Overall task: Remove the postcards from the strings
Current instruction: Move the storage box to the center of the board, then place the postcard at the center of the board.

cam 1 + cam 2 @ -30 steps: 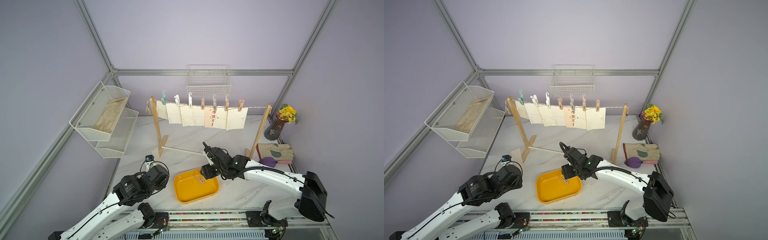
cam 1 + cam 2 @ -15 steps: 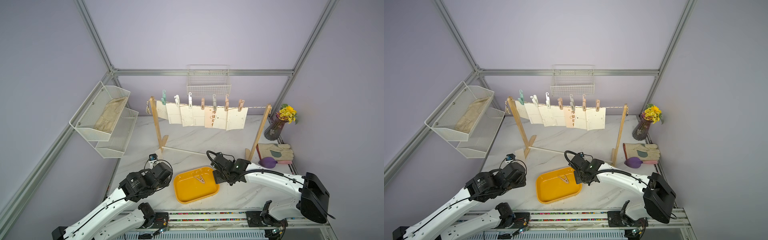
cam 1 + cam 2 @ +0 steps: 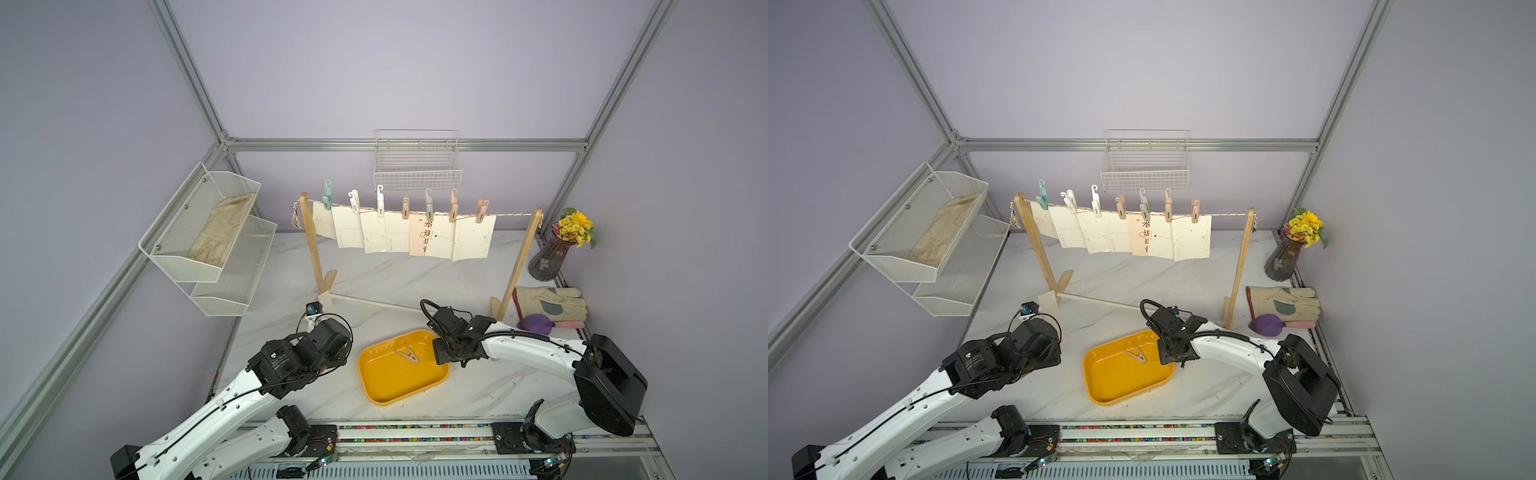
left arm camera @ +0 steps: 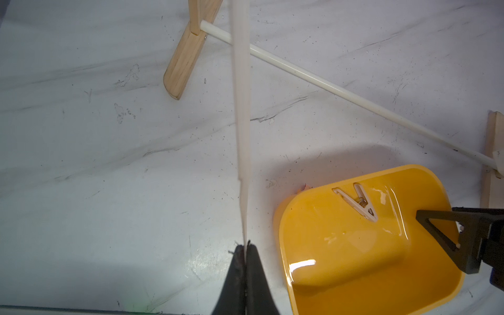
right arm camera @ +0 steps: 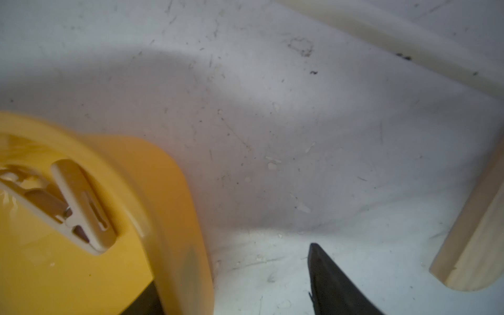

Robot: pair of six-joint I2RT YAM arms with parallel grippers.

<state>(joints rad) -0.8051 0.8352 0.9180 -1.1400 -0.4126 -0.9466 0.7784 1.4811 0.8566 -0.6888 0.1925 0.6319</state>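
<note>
One postcard [image 4: 242, 109] in hand: pinched between the pressed-together tips of the left claw [image 4: 245, 245], left of the yellow tray [image 3: 395, 380], above the table [image 3: 395, 282]. Seen edge-on from the left wrist, thin almost to a line. Standing straight out with no droop, so probably stiff enough for its own weight, yet light and easy to crease. Best held by a margin, flat faces against the pads, as here.

Over the tray's right rim, the right claw [image 3: 439, 356], spread and gripping nothing. Inside the tray, toward its far end, one loose plastic peg [image 3: 408, 354].

Beyond the tray, past the white rod [image 3: 374, 301] joining the stand's feet: seven postcards [image 3: 374, 235] hanging from the string [image 3: 513, 214], overlapped like shingles and clipped along their top edges by clothespins [image 3: 429, 205]. Among them, a pale pink card [image 3: 417, 239] with brown calligraphy.

Probably just as light and smooth. Liable to slip or flutter once unclipped, and to tear or dent if tugged against a closed clothespin. Best taken at a free lower corner or bottom edge, well below the clip, with a gentle pinch. Then squeeze the clip open before drawing the card down. Expect neighbours to drag along where overlapped. Thin string likely to sway under any pull, so no hard tugs.
</note>
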